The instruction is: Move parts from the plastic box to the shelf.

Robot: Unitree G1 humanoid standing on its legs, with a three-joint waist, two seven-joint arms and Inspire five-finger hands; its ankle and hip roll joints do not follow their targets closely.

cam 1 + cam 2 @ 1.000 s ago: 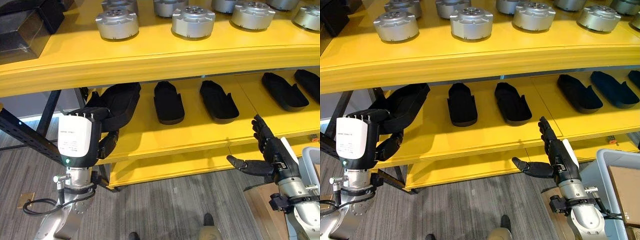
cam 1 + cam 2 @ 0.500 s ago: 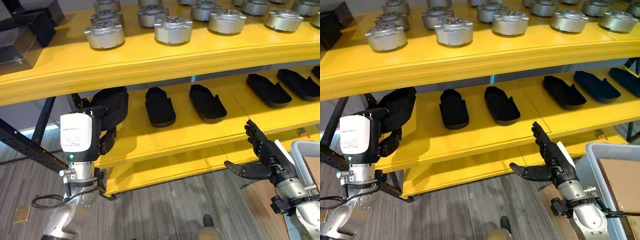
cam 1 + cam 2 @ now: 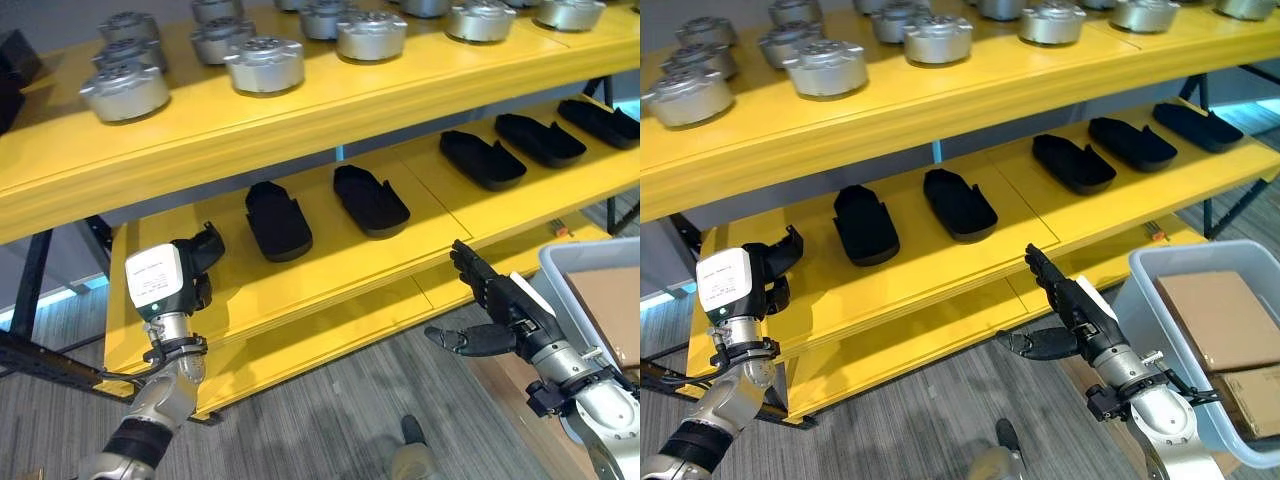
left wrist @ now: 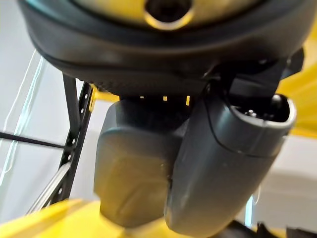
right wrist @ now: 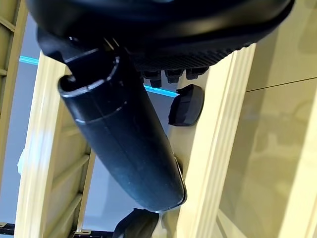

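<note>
Before the yellow metal shelf [image 3: 330,270] | right hand [image 3: 1080,315] raised, fingers [image 3: 1045,275] straight and spread, thumb out, empty | left hand [image 3: 165,280] at middle tier's left end, fingers' state cannot tell | flat black moulded parts [image 3: 277,220] on middle tier | round silver metal parts [image 3: 264,64] on top | grey plastic box [image 3: 1140,290] at right, holding brown cardboard cartons [image 3: 1215,315]

Bright yellow shelf [image 3: 300,110] boards run across the frame, the top one carrying silver-grey metal parts [image 3: 264,64]. Matte black parts [image 3: 278,220] lie on the yellow board below. At lower right, a pale blue-grey plastic box [image 3: 1160,262] holds brown cardboard cartons [image 3: 1220,320]. The right hand [image 3: 1070,310] is dark; the left hand [image 3: 200,262] is black behind a white housing. The floor [image 3: 330,420] is grey, finely striped carpet.
</note>
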